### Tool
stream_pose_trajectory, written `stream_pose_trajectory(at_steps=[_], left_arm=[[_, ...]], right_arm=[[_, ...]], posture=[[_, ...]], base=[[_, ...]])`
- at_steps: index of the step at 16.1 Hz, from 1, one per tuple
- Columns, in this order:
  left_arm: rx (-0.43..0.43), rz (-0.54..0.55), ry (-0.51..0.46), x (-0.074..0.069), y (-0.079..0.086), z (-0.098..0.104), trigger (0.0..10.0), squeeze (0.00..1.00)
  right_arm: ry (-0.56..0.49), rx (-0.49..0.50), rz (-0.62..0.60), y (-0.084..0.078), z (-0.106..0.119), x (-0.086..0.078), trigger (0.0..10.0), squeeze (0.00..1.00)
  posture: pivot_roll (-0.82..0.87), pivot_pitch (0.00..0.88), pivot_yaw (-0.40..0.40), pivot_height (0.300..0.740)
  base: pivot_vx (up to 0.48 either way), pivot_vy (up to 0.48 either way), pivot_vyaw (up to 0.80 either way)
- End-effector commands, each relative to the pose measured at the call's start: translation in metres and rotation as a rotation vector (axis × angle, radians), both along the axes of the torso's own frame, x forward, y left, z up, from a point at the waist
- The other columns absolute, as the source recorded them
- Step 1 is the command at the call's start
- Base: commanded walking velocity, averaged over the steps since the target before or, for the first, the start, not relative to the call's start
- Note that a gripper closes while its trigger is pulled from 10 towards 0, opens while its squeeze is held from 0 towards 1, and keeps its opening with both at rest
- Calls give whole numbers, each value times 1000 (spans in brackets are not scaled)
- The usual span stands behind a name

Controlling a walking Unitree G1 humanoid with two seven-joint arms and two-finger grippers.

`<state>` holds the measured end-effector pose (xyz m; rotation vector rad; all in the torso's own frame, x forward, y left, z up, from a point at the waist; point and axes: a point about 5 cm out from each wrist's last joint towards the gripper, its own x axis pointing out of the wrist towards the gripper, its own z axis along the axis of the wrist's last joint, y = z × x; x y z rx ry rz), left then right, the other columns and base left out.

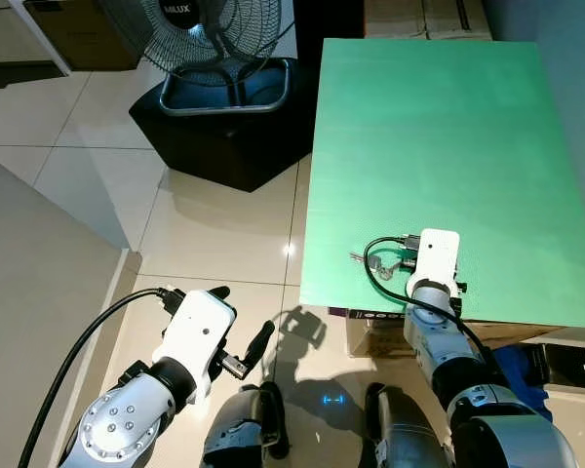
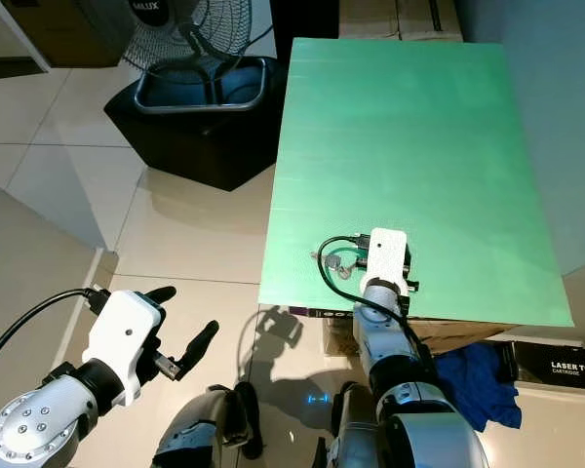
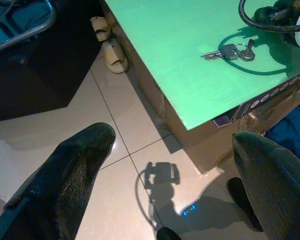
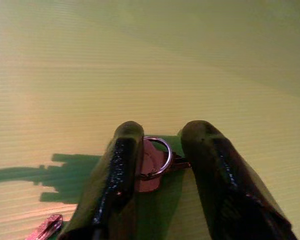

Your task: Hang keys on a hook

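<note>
Right wrist view had the keys [image 4: 152, 165] lying flat on the green table top [image 1: 448, 146], near its front edge, ring sitting in the gap between the right gripper [image 4: 162, 150] fingers. Fingers stood part open, straddling the ring, not closed on it; nothing lifted yet. Risk as I judge it: keys lie flat and thin, so closing fingers could skate over the ring or shove the bunch toward the table edge and off onto the tiled floor [image 1: 214, 234]. A pinch on one key only might let the rest swing and slip. Left gripper [image 3: 170, 165] hung wide open and empty over the floor beside the table. Hard to make out: no hook in sight anywhere, key count unclear, fingertip contact with the table hidden by the wrist housing in head views. Fan [image 1: 210, 34] stood well apart.
</note>
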<state>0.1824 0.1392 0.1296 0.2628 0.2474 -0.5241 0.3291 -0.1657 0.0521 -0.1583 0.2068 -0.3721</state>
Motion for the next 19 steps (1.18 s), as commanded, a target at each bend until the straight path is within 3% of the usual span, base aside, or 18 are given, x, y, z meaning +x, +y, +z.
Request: stream_pose_trajectory(at_steps=[1,9,13,16,17,18,19], left_arm=[[21,10,14,-2,4,-2,10000,0],[18,4,13,-1,3,-2,10000,0],[14,8,12,1,2,-3,10000,0],[13,6,13,1,1,-3,10000,0],[12,6,13,1,1,-3,10000,0],[12,6,12,1,1,-3,10000,0],[12,6,12,1,1,-3,10000,0]], right_arm=[[31,18,6,3,-8,-5,0,0],[-20,16,13,2,-1,-3,0,0],[-162,-4,67,13,31,9,0,0],[-116,-5,40,10,30,12,0,0],[-78,2,23,7,24,11,10000,0],[-58,8,8,6,20,8,10000,27],[-51,26,11,5,16,6,10000,1000]], posture=[[47,316,119,713],[42,325,122,713],[33,328,115,713],[33,328,115,713],[33,328,115,713],[33,328,115,713],[36,323,118,713]], base=[[0,0,0],[0,0,0],[0,0,0],[0,0,0],[0,0,0],[0,0,0],[0,0,0]])
